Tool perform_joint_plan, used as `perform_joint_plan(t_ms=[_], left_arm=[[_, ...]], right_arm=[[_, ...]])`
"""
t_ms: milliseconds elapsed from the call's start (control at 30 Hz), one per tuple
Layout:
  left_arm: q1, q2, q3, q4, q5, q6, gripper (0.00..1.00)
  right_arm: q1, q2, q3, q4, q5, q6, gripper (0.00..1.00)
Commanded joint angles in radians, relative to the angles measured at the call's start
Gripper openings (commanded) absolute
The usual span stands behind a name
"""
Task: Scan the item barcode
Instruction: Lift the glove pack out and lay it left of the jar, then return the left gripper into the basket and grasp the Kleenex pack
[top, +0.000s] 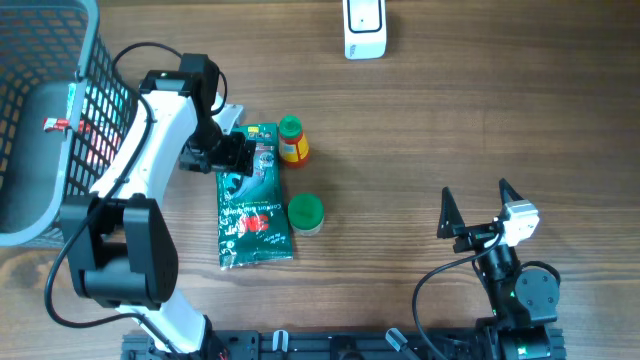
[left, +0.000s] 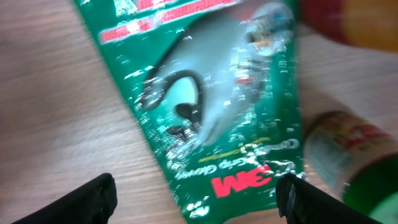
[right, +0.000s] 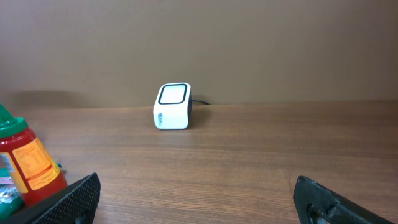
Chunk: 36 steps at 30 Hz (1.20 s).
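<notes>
**A:** What do we see nearest us, at the lower right of the overhead frame?

**B:** Our right gripper (top: 474, 190). Its jaws are spread wide with nothing between them, and it hangs over bare table (top: 400, 150).

**A:** And towards the middle?

**B:** A jar (top: 305, 213) with a green lid stands at the right edge of the packet (top: 252, 205). We cannot tell whether they touch or are only just beside each other.

**A:** Where does the packet lie?

**B:** It lies flat on the wood, left of centre, with its long side running up and down the frame. It is green and shiny with a glove printed on it.

**A:** And our left gripper (left: 196, 186)?

**B:** It is at the packet's upper end. In the wrist view the jaws stand wide, one finger (left: 93, 199) at the lower left and the other at the lower right. The packet's end is below them, and we see no grip on it.

**A:** What is beside that end?

**B:** A bottle (top: 293, 142) with a green cap and a red and yellow label stands upright just to the right.

**A:** What about further off?

**B:** A dark mesh basket (top: 105, 100) fills the upper left corner. At the top edge, right of centre, is the white scanner (top: 365, 28), well apart from the packet.
</notes>
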Motion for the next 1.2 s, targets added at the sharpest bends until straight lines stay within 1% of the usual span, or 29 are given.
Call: perform_joint_plan(t_ms=[0, 33, 100, 200, 300, 367, 400, 500, 533, 600, 700, 733, 833, 900, 933, 967, 1000, 1033, 1167], left_arm=[[-0.001, -0.032, 0.018, -0.016, -0.106, -0.109, 0.92], [-0.001, -0.043, 0.032, -0.017, -0.106, -0.126, 0.97], [-0.001, -0.081, 0.075, -0.016, -0.106, -0.161, 1.00], [-0.001, -0.178, 0.176, -0.013, -0.134, -0.220, 1.00], [0.001, -0.242, 0.227, 0.014, -0.234, -0.297, 1.00], [0.024, -0.311, 0.255, 0.068, -0.391, -0.462, 1.00], [0.041, -0.333, 0.257, 0.089, -0.413, -0.504, 1.00], [0.135, -0.407, 0.258, 0.150, -0.414, -0.622, 1.00], [0.204, -0.438, 0.258, 0.164, -0.400, -0.697, 1.00], [0.331, -0.471, 0.258, 0.172, -0.353, -0.796, 1.00], [0.496, -0.472, 0.258, 0.174, -0.318, -0.876, 1.00], [0.571, -0.462, 0.258, 0.174, -0.274, -0.898, 1.00], [0.726, -0.429, 0.258, 0.174, -0.121, -0.946, 1.00], [0.851, -0.370, 0.257, 0.171, 0.061, -0.975, 1.00], [0.883, -0.335, 0.257, 0.170, 0.133, -0.975, 1.00], [0.902, -0.303, 0.257, 0.166, 0.174, -0.975, 0.97], [0.908, -0.268, 0.257, 0.161, 0.192, -0.975, 0.86], [0.908, -0.225, 0.257, 0.152, 0.199, -0.975, 0.81], [0.890, -0.085, 0.257, 0.109, 0.199, -0.960, 0.80]], right_arm=[[0.002, -0.009, -0.001, 0.003, -0.012, -0.014, 1.00], [0.002, -0.009, -0.001, 0.003, -0.011, -0.014, 1.00], [0.002, -0.009, -0.001, 0.003, -0.011, -0.014, 1.00], [0.002, -0.009, -0.001, 0.003, -0.011, -0.014, 1.00], [0.002, -0.009, -0.001, 0.003, -0.011, -0.014, 1.00], [0.002, -0.009, -0.001, 0.003, -0.012, -0.014, 1.00], [0.002, -0.009, -0.001, 0.003, -0.011, -0.015, 1.00], [0.002, -0.009, -0.001, 0.003, -0.011, -0.014, 1.00], [0.002, -0.009, -0.001, 0.003, -0.012, -0.014, 1.00], [0.002, -0.009, -0.001, 0.003, -0.011, -0.014, 1.00], [0.002, -0.009, -0.001, 0.003, -0.012, -0.015, 1.00], [0.002, -0.009, -0.001, 0.003, -0.011, -0.014, 1.00], [0.002, -0.009, -0.001, 0.003, -0.012, -0.014, 1.00], [0.002, -0.009, -0.001, 0.003, -0.011, -0.014, 1.00], [0.002, -0.009, -0.001, 0.003, -0.011, -0.014, 1.00], [0.002, -0.009, -0.001, 0.003, -0.011, -0.014, 1.00], [0.002, -0.009, -0.001, 0.003, -0.011, -0.015, 1.00], [0.002, -0.009, -0.001, 0.003, -0.011, -0.015, 1.00], [0.002, -0.009, -0.001, 0.003, -0.012, -0.014, 1.00]])
